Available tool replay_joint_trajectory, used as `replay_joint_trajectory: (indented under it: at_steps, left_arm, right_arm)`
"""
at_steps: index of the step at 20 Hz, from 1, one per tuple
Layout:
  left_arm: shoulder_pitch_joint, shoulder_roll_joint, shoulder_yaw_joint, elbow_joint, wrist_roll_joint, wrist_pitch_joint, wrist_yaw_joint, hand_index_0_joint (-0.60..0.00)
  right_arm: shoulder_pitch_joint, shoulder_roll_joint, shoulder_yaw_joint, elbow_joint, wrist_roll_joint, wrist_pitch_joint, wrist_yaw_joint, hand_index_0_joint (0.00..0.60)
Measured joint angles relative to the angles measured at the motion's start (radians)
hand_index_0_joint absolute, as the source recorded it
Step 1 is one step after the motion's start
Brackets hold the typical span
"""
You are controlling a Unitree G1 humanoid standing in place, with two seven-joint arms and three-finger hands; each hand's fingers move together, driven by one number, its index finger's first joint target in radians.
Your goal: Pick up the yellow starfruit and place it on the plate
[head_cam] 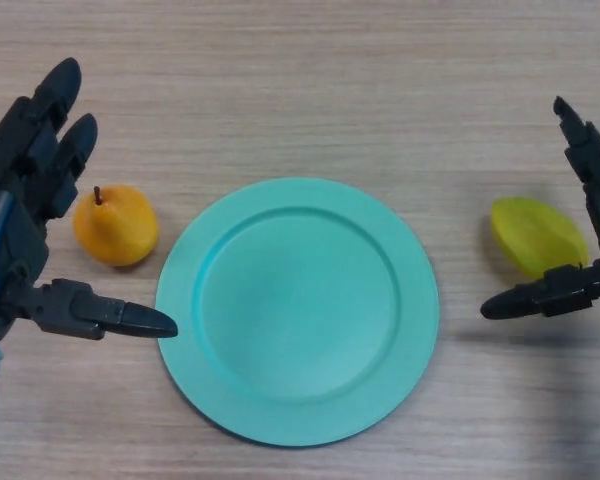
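The yellow starfruit (pixel 536 236) lies on the wooden table, right of the turquoise plate (pixel 298 310). My right hand (pixel 592 222) is open at the right edge. Its straight fingers reach past the starfruit's far right side and its thumb points left just in front of the fruit, so the fruit sits between them. I cannot tell whether the hand touches it. My left hand (pixel 28 200) is open at the left edge, with its thumb tip close to the plate's left rim. The plate holds nothing.
An orange pear-shaped fruit (pixel 116 225) with a short stem lies between my left hand's fingers and thumb, left of the plate. The wooden table (pixel 310 90) stretches bare behind the plate.
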Motion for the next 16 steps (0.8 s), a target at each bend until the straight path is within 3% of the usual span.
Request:
replay_joint_trajectory:
  at_steps: [1, 2, 3, 4, 5, 6, 7, 11, 16]
  left_arm:
    - [0.003, 0.0, 0.002, 0.0, 0.0, -0.005, 0.0, 0.0]
    - [0.004, 0.0, 0.002, 0.0, 0.0, -0.005, 0.0, 0.0]
    - [0.004, 0.0, 0.002, -0.001, 0.0, -0.005, 0.0, 0.0]
    - [0.005, 0.0, 0.003, -0.004, 0.0, -0.005, 0.0, 0.0]
    - [0.012, 0.0, 0.004, -0.023, 0.0, -0.005, 0.0, 0.0]
    - [0.018, 0.0, 0.009, -0.036, 0.0, -0.005, -0.001, 0.0]
    - [0.022, 0.0, 0.022, -0.042, -0.005, -0.005, -0.008, 0.0]
    - [0.034, -0.002, 0.033, -0.058, -0.005, -0.005, -0.008, 0.0]
    - [0.049, -0.002, 0.049, -0.081, -0.044, 0.018, -0.008, 0.0]
  right_arm:
    - [-0.005, -0.001, 0.0, 0.035, -0.003, -0.009, 0.0, 0.05]
    - [-0.01, -0.002, 0.0, 0.051, -0.003, -0.011, -0.001, 0.151]
    - [-0.015, -0.002, 0.001, 0.06, -0.003, -0.017, -0.005, 0.3]
    - [-0.026, -0.005, 0.001, 0.084, -0.005, -0.036, -0.014, 0.4]
    - [-0.036, -0.016, 0.002, 0.113, -0.007, -0.056, -0.027, 0.543]
    - [-0.052, -0.03, 0.008, 0.162, -0.057, -0.095, -0.048, 0.6]
    - [-0.059, -0.049, 0.014, 0.195, -0.171, -0.11, -0.06, 0.6]
    - [-0.056, -0.051, 0.022, 0.197, -0.205, -0.108, -0.058, 0.6]
    - [0.002, -0.027, 0.02, -0.017, -0.082, 0.047, 0.002, 0.6]
